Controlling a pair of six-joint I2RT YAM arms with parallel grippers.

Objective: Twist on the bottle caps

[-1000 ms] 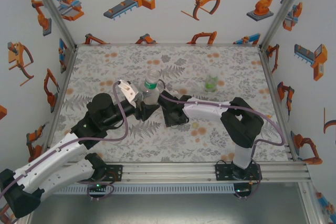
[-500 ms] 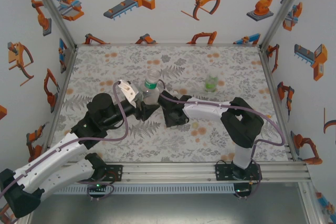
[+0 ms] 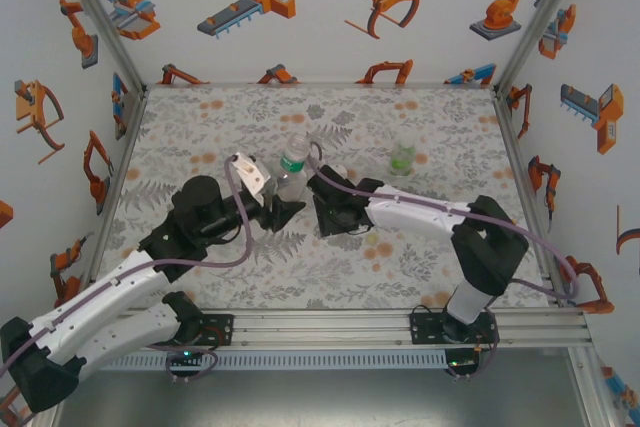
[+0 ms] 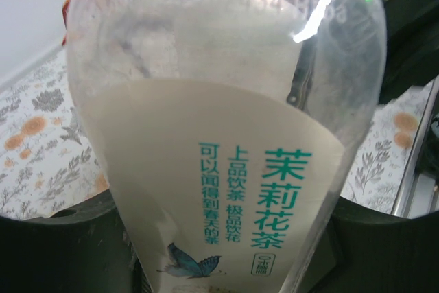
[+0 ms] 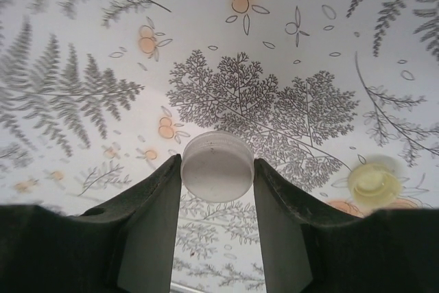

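Right claw (image 5: 217, 193) is clenched on a white cap (image 5: 217, 169). The gap is narrow, w/ both fingers (image 5: 147, 238) pressed to the cap's sides. The cap's flat top faces the wrist cam, and the fern-print tabletop (image 5: 274, 46) is behind it. A yellow cap (image 5: 374, 183) lies on the tabletop off to the right of that claw, not touching it.

Left claw (image 4: 219, 259) is closed on the clear bottle (image 4: 226, 135), gripping the body w/ one dark finger each side (label is white w/ green Chinese print & a small butterfly). The bottle looks approx upright.

From above, the clear bottle (image 3: 291, 172) is held up over mid-tabletop. The left claw (image 3: 280, 207) is on its near side and the right claw (image 3: 318, 182) is just beside it on the right. Can't tell whether that claw or its cap touches the bottle. The green bottle (image 3: 403, 157) stands upright farther back & to the right, well apart from both claws.
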